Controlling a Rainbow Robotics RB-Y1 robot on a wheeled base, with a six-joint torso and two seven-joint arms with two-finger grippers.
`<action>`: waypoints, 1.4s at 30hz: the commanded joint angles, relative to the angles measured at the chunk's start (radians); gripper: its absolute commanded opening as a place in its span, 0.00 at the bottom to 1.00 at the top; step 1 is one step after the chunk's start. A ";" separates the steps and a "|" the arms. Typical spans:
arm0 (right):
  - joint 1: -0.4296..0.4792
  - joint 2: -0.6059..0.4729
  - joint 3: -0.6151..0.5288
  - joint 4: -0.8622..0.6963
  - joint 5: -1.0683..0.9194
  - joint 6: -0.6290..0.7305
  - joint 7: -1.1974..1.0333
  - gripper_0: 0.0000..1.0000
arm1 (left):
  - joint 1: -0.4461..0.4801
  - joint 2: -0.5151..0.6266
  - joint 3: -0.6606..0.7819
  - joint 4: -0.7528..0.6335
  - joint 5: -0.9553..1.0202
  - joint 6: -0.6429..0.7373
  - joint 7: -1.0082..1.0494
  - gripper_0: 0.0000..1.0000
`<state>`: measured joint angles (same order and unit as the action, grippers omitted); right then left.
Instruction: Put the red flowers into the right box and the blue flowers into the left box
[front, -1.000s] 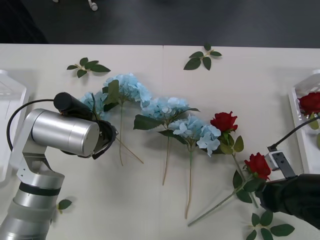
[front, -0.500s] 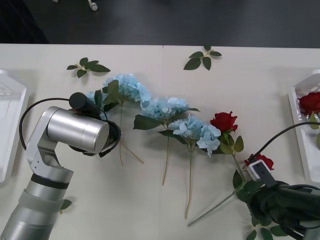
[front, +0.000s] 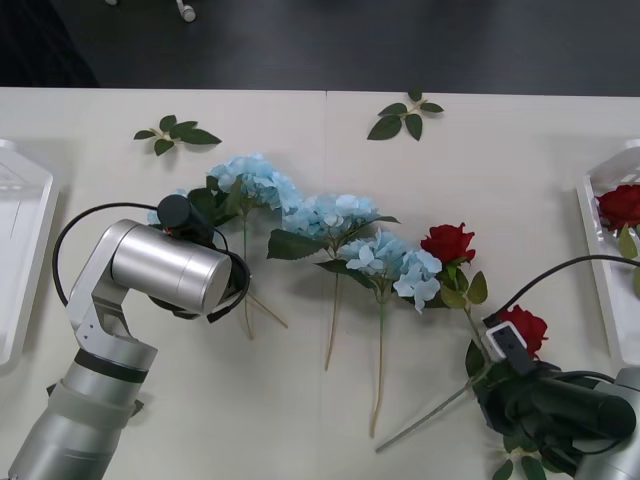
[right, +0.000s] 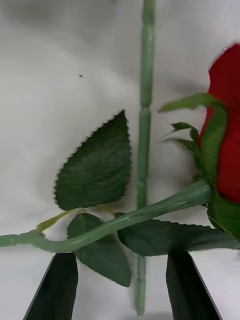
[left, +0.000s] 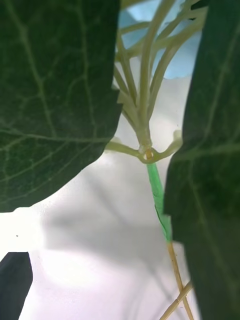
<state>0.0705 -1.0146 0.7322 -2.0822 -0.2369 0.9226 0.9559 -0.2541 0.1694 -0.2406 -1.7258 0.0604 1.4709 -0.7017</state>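
I held the right gripper (right: 122, 287), fingers apart, over a red flower's stem (right: 125, 217) at the table's near right. Closing squarely on stem, not leaf, seemed best. Left gripper's state: undeterminable, beside the blue flowers (front: 250, 180).

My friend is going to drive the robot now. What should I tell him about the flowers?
Right gripper: open, straddling a red rose's stem at the near right of the table.
Left gripper: low over the leftmost blue flower's stem; grip unclear.
Done: one red rose lies in the right box.
Left: two red roses and four blue flowers on the table. The left box holds none.
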 joint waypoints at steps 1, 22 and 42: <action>-0.046 0.007 0.030 0.040 0.018 -0.031 0.067 0.51 | -0.034 -0.001 -0.023 0.005 -0.016 -0.007 0.033 1.00; -0.107 0.031 0.053 0.111 0.010 -0.051 0.086 0.00 | -0.039 -0.005 -0.023 0.026 -0.021 -0.018 0.036 0.00; 0.021 -0.030 -0.267 -0.194 -0.047 0.131 0.083 0.00 | -0.019 0.085 -0.003 -0.190 0.090 0.111 0.054 0.83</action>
<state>0.0661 -1.0212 0.5204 -2.1998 -0.2474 1.0336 1.0183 -0.2633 0.2446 -0.2624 -1.8629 0.1487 1.5788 -0.6952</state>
